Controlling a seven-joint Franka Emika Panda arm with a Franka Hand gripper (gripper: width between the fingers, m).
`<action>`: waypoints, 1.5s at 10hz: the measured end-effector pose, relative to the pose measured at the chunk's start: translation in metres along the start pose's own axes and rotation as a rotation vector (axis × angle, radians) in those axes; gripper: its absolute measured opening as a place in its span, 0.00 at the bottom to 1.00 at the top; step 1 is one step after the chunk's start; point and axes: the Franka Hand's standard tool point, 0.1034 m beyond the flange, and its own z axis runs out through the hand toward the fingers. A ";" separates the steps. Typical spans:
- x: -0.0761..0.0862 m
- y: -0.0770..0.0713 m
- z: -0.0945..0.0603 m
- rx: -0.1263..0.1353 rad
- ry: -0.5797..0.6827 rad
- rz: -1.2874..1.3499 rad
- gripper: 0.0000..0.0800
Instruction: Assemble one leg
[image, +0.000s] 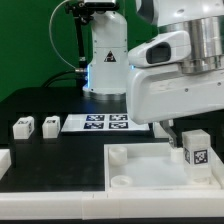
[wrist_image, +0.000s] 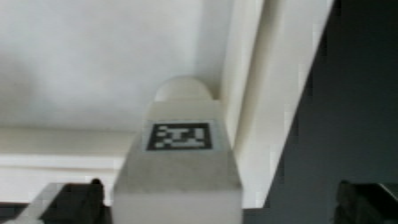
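One leg (image: 193, 149), a chunky white block with a square marker, stands upright in the tray's (image: 140, 170) corner at the exterior view's right. My gripper (image: 184, 134) hangs just above it. In the wrist view the same leg (wrist_image: 180, 160) rises between my fingertips, its marker facing the camera. My gripper (wrist_image: 217, 205) is open. One dark fingertip (wrist_image: 71, 203) is close beside the leg and the other (wrist_image: 366, 203) stands well clear of it. Two more legs (image: 22, 127) (image: 49, 125) lie on the black table at the exterior view's left.
The marker board (image: 100, 122) lies on the table behind the tray, in front of the robot's base (image: 105, 60). A white part (image: 4, 160) shows at the exterior view's left edge. The tray's rim (wrist_image: 260, 80) runs beside the leg, with dark table (wrist_image: 356, 80) beyond it.
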 end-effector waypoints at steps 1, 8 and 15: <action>-0.002 0.001 0.000 0.012 -0.096 -0.002 0.81; 0.002 0.003 0.002 0.010 -0.082 0.039 0.38; 0.007 0.005 0.004 0.054 -0.041 0.999 0.37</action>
